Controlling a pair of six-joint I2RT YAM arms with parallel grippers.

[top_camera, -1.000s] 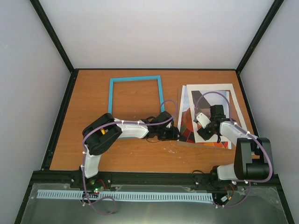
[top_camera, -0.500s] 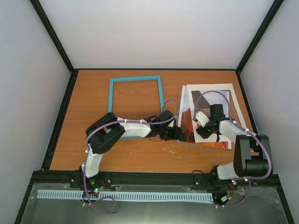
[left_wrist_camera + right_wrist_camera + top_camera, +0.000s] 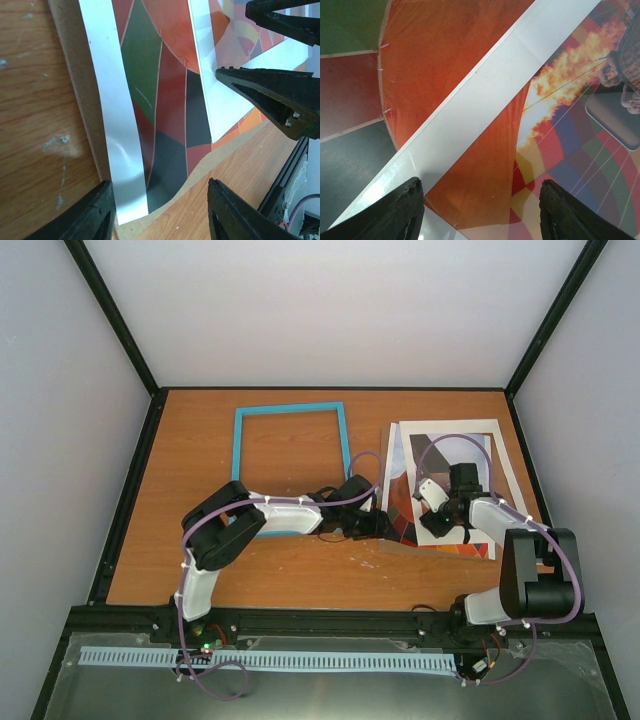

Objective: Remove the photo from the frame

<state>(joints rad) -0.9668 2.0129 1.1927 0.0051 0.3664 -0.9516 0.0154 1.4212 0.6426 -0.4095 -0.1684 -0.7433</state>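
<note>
1. Frame [image 3: 290, 408] lies flat on the desk [image 3: 180, 440], left of centre.
2. Left gripper [image 3: 160, 215], fingers spread, hangs over the near-left corner of the photo [image 3: 170, 90].
3. It lies right of the frame, on a brown backing board [image 3: 82, 75].
4. Right gripper [image 3: 480, 215] has its fingers spread above the photo.

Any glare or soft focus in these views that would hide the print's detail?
Left wrist: a glare patch on the photo along its white margin, near fingers soft and dark. Right wrist: similar sheen low on the white band, print sharp. Top external: even light, no harsh shadows.
</note>
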